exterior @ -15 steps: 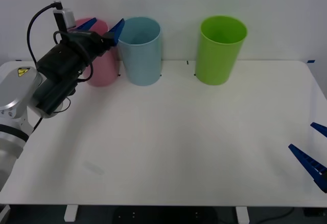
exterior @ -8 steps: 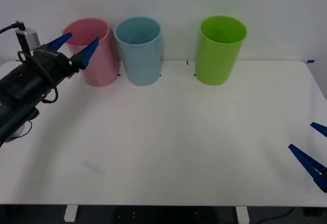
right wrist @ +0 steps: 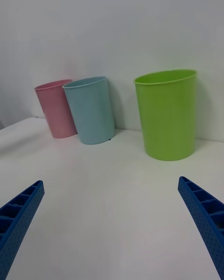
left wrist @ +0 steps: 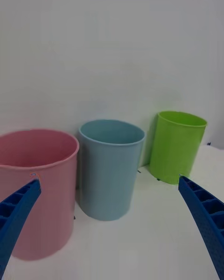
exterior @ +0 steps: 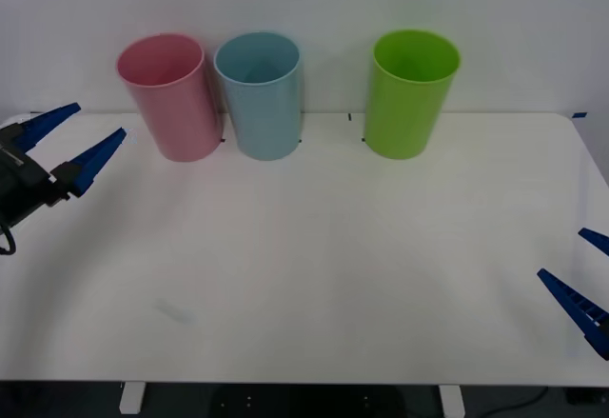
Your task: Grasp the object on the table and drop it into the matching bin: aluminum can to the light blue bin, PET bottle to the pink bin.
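Observation:
The aluminum can is out of view. The light blue bin (exterior: 262, 104) (right wrist: 91, 109) (left wrist: 109, 172) stands upright at the back of the white table (exterior: 333, 266). The pink bin (exterior: 171, 104) (right wrist: 56, 109) (left wrist: 37, 196) is close on its left. My left gripper (exterior: 101, 119) (left wrist: 108, 179) hangs open and empty over the table's left edge, left of and nearer than the pink bin, pointing towards the bins. My right gripper (exterior: 561, 252) (right wrist: 110, 181) is open and empty at the table's front right edge.
A bright green bin (exterior: 409, 99) (right wrist: 168, 116) (left wrist: 177, 144) stands at the back, right of the light blue one with a gap between them. A white wall rises right behind the bins. A faint smudge (exterior: 173, 311) marks the tabletop at front left.
My left arm has drawn back from above the pink and light blue bins, leftward and toward the robot, its fingers open throughout. The right arm has not moved.

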Action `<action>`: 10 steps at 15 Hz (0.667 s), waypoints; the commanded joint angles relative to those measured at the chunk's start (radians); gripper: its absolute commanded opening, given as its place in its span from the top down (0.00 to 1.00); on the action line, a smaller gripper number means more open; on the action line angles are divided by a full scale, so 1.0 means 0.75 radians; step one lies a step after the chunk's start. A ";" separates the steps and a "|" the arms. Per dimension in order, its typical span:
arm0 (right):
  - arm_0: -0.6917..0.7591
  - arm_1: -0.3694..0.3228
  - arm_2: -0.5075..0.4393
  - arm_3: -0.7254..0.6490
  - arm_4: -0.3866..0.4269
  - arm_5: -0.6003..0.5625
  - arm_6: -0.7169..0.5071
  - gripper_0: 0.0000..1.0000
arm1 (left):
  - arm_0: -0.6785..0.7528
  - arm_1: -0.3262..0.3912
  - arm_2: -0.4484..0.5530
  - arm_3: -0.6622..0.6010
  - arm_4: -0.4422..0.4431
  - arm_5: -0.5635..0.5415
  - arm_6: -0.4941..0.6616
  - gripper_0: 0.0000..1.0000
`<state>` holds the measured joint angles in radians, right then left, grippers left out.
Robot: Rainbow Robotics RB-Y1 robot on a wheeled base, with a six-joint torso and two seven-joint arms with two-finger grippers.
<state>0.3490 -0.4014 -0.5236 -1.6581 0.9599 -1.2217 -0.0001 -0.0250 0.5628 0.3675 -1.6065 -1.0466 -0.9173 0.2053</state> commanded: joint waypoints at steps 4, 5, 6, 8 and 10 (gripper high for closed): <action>0.000 0.000 0.000 0.000 0.000 0.000 0.000 0.00 | 0.179 0.000 0.216 -0.102 -0.067 -0.248 0.052 0.00; 0.000 0.000 0.000 0.000 0.000 0.000 0.000 0.00 | 0.201 0.000 0.244 -0.116 -0.087 -0.280 0.062 0.00; 0.000 0.000 0.000 0.000 0.000 0.000 0.000 0.00 | 0.219 -0.002 0.269 -0.126 -0.114 -0.313 0.066 0.00; 0.000 0.000 0.000 0.000 0.000 0.000 0.000 0.00 | 0.264 -0.002 0.285 -0.134 -0.116 -0.329 0.074 0.00; 0.000 0.000 0.000 0.000 0.000 0.000 0.000 0.00 | 0.289 -0.002 0.285 -0.137 -0.141 -0.329 0.074 0.00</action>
<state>0.3490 -0.4014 -0.5236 -1.6581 0.9599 -1.2217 -0.0001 0.1866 0.5616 0.5814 -1.7088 -1.1445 -1.1646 0.2606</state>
